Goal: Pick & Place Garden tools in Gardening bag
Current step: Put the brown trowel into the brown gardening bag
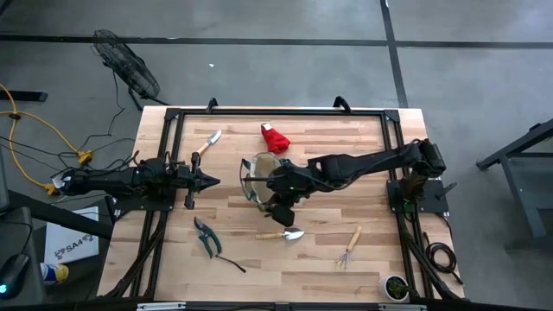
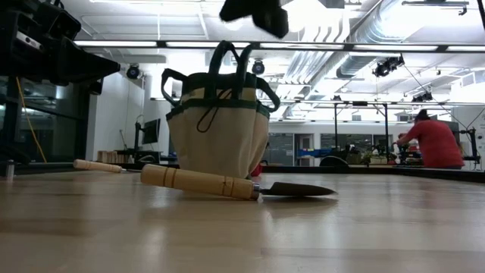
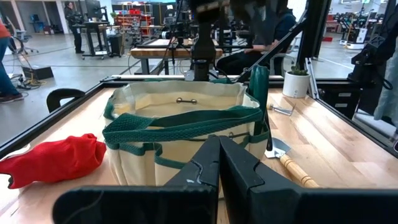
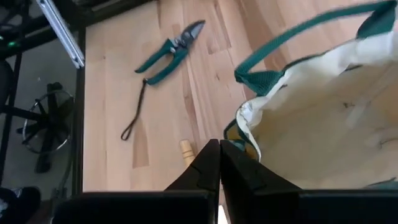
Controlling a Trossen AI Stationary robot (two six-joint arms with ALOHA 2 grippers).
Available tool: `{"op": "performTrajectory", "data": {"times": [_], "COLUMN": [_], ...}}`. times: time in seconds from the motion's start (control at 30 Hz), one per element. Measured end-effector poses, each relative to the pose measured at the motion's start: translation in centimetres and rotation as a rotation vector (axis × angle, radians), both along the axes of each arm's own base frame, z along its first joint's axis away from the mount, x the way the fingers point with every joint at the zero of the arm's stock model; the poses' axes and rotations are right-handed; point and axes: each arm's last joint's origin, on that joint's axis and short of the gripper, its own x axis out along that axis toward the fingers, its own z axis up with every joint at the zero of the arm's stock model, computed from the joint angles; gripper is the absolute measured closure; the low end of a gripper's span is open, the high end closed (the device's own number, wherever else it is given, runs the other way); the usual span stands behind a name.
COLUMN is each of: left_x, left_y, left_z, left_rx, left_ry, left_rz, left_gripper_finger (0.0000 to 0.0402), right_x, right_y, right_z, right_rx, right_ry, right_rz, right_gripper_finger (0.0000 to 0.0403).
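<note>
High view looking down on a wooden table point(image 1: 363, 173). Seeing a tan gardening bag point(image 1: 259, 175) standing near the middle, mouth up. Seeing the right gripper point(image 1: 283, 210) hanging over the bag's near edge, fingers pressed together on nothing. Seeing the left gripper point(image 1: 211, 181) waiting well to the left of the bag, fingers closed and empty too. Finding green pruning shears point(image 1: 206, 238) lying flat on the table toward the front left, a dark cord trailing from them. Spotting a red glove point(image 1: 275, 137) lying behind the bag. Spotting one trowel point(image 1: 280, 234) lying just in front of the bag, another trowel point(image 1: 206, 143) at the back left. Spotting a little hand rake point(image 1: 349, 249) lying at the front right.
</note>
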Motion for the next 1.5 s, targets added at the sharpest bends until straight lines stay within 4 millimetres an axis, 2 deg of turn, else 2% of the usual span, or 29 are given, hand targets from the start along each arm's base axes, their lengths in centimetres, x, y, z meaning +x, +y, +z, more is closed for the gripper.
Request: {"op": "performTrajectory", "data": {"times": [0.17, 0.3, 0.4, 0.67, 1.0, 1.17, 1.5], "left_x": [0.0, 0.0, 0.0, 0.0, 0.0, 0.0, 0.0], "left_y": [0.0, 0.0, 0.0, 0.0, 0.0, 0.0, 0.0], "left_z": [0.0, 0.0, 0.0, 0.0, 0.0, 0.0, 0.0], "left_rx": [0.000, 0.000, 0.000, 0.000, 0.000, 0.000, 0.000], "left_ry": [0.000, 0.001, 0.000, 0.001, 0.000, 0.000, 0.000], "left_rz": [0.000, 0.000, 0.000, 0.000, 0.000, -0.001, 0.000], "left_gripper_finger": [0.0401, 0.0401, 0.0401, 0.0401, 0.0401, 0.0401, 0.0401], "right_x": [-1.5, -2.4, -2.8, -3.4, -4.2, -3.1, -0.4], "right_y": [1.5, 2.6, 3.3, 6.1, 9.9, 10.9, 10.8], "right_z": [1.3, 1.6, 1.0, -1.7, -5.7, -7.5, -12.1], "right_rx": [-0.052, -0.117, -0.143, -0.137, -0.119, -0.094, -0.184], "right_ry": [-0.010, -0.015, -0.013, -0.022, -0.119, -0.128, -0.098], "right_rz": [0.071, 0.171, 0.216, 0.288, 0.385, 0.361, 0.251], "right_gripper_finger": [0.0380, 0.0340, 0.0306, 0.0245, 0.0237, 0.0238, 0.0239]}}
